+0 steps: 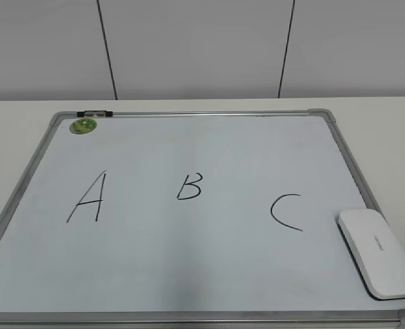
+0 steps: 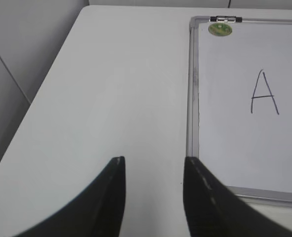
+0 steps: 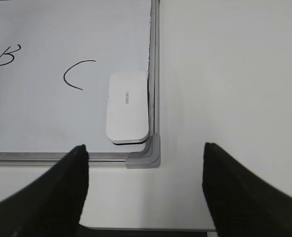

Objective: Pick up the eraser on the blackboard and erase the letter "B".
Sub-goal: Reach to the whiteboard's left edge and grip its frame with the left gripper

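Observation:
The blackboard (image 1: 209, 274) lies flat on the table, a pale board in a silver frame. The black letter "B" (image 1: 189, 186) is at its middle, between "A" (image 1: 88, 198) and "C" (image 1: 286, 212). The white eraser (image 1: 377, 251) lies at the board's near right corner; the right wrist view shows it (image 3: 128, 107) beside the "C" and "B" (image 3: 6, 56). My right gripper (image 3: 145, 154) is open and empty, hovering over the table short of that corner. My left gripper (image 2: 153, 164) is open and empty over bare table beside the board's left frame (image 2: 191, 98). Neither gripper shows in the exterior view.
A small round green magnet (image 1: 83, 126) sits at the board's far left corner, next to a metal clip (image 1: 94, 113). White table surrounds the board. The table's near edge (image 3: 150, 229) shows under the right gripper. A panelled wall stands behind.

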Controlling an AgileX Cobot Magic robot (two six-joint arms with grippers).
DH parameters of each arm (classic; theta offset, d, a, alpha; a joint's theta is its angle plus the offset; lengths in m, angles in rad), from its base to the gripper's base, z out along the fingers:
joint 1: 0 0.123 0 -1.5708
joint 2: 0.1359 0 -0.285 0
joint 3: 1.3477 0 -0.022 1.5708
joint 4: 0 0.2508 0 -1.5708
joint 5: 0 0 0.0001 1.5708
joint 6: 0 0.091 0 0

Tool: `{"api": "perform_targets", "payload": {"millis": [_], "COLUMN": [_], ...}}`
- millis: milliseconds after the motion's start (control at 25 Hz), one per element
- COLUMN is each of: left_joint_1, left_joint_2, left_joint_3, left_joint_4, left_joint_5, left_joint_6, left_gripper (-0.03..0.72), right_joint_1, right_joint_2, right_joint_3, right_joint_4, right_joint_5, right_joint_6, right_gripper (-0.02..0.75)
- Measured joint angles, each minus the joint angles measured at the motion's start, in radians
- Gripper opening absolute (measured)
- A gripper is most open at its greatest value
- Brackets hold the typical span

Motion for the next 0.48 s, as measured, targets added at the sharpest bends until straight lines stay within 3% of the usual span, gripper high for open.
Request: {"api": "perform_targets", "payload": {"millis": [480], "left_joint_1": [-0.002], "left_joint_2": [0.573], "left_joint_3": [-0.230], "left_joint_4": [-0.002], "left_joint_5": [-0.065], "left_joint_6": [0.000], "left_gripper": [0.284], "right_joint_1": [0.000], "right_joint_2": [0.000], "right_joint_3": [0.000], "right_joint_4": [0.000], "right_joint_5": [0.000], "right_joint_6": [0.000], "right_gripper": [0.534]}}
